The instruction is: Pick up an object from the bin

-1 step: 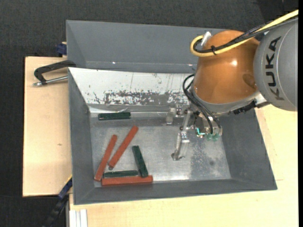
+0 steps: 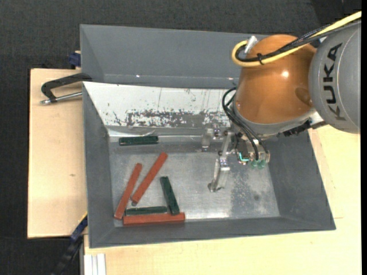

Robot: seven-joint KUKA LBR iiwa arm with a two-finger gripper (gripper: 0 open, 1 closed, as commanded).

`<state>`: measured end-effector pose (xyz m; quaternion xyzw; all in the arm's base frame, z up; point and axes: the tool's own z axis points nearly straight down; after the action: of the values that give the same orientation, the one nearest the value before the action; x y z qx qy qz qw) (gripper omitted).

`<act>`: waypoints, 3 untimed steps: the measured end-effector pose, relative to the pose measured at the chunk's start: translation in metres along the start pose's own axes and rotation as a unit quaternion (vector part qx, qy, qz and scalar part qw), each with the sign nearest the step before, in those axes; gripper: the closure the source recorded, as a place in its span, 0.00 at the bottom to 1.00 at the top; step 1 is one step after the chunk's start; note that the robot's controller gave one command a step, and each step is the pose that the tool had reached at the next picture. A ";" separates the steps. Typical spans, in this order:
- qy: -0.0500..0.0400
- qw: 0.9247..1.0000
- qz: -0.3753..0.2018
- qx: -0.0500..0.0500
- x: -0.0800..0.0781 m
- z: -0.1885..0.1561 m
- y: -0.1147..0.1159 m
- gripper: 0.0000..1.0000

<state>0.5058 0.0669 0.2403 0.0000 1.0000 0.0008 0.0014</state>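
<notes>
My gripper [image 2: 215,185] hangs low over the bare floor in the middle of the bin, right of all the loose sticks, and nothing shows in it. Nearest to it, to its left, a dark green stick [image 2: 168,195] lies almost upright in the view. Further left a red stick [image 2: 149,178] lies slanted. A second red stick [image 2: 128,191] runs beside that one.
A red stick [image 2: 153,217] and a green stick [image 2: 146,210] lie side by side along the front wall at the lower left. Another green stick [image 2: 138,141] lies alone at the back left. The arm's orange cover hangs over the bin's back right.
</notes>
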 end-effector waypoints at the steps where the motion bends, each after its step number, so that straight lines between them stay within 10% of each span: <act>1: -0.003 1.000 -0.027 0.001 -0.012 0.018 0.021 0.00; 2: -0.002 0.997 -0.079 -0.001 -0.017 0.081 0.055 0.00; 3: -0.001 0.980 -0.199 -0.001 -0.051 0.154 0.123 1.00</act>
<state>0.5576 0.1902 0.0865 -0.1991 0.9800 0.0014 0.0028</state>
